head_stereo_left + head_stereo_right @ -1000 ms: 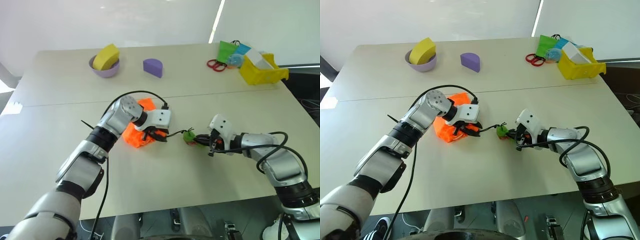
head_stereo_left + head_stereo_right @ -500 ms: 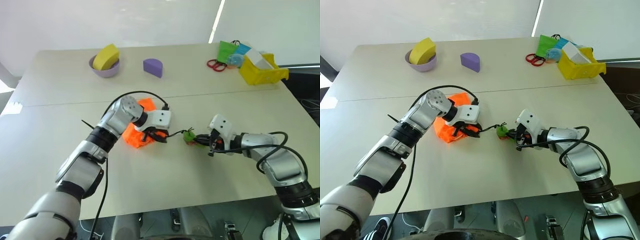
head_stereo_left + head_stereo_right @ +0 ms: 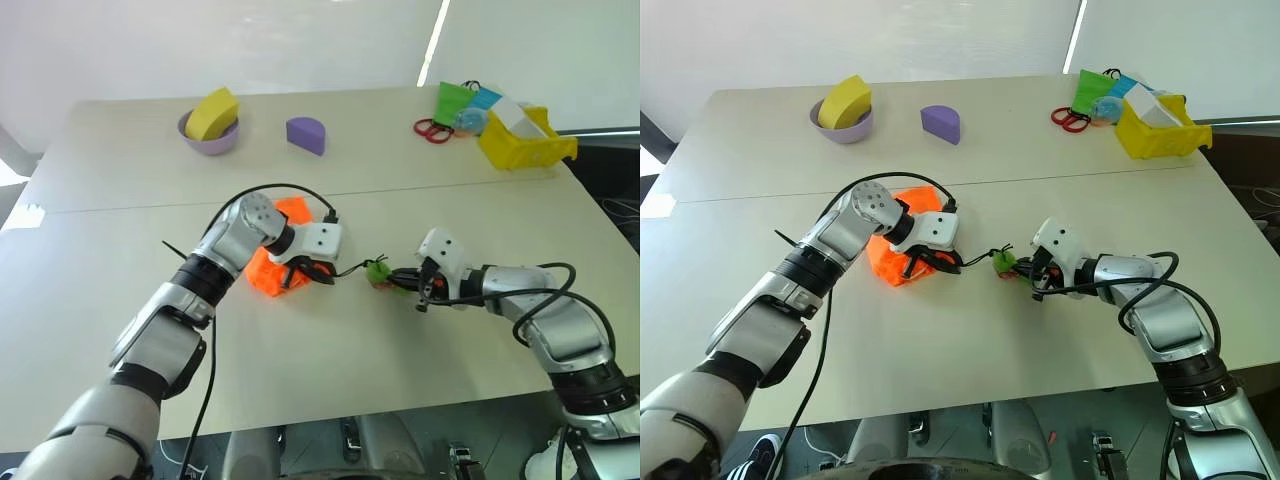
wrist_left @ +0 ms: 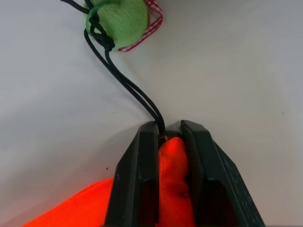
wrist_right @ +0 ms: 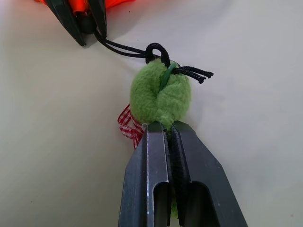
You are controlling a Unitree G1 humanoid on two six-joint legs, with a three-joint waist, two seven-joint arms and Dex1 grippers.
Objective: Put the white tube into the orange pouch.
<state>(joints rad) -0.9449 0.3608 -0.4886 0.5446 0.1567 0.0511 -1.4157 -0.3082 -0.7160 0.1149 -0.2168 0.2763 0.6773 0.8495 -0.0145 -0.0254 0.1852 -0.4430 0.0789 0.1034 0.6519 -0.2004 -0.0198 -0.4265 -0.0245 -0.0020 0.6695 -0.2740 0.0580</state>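
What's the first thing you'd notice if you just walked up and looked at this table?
The bright orange pouch in the middle of the table, with the left gripper pinching its bunched corner where the black cord comes out. That cord runs to a fuzzy green ball, which the right gripper has clamped. At the far side sit a yellow wedge in a purple bowl and a yellow bin.

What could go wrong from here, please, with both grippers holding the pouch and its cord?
The left gripper pinches only the neck of the orange pouch, so the fabric could slip free. The right gripper grips just the edge of the green ball; it might pop loose. The black cord looks slack, but pulling may drag the pouch.
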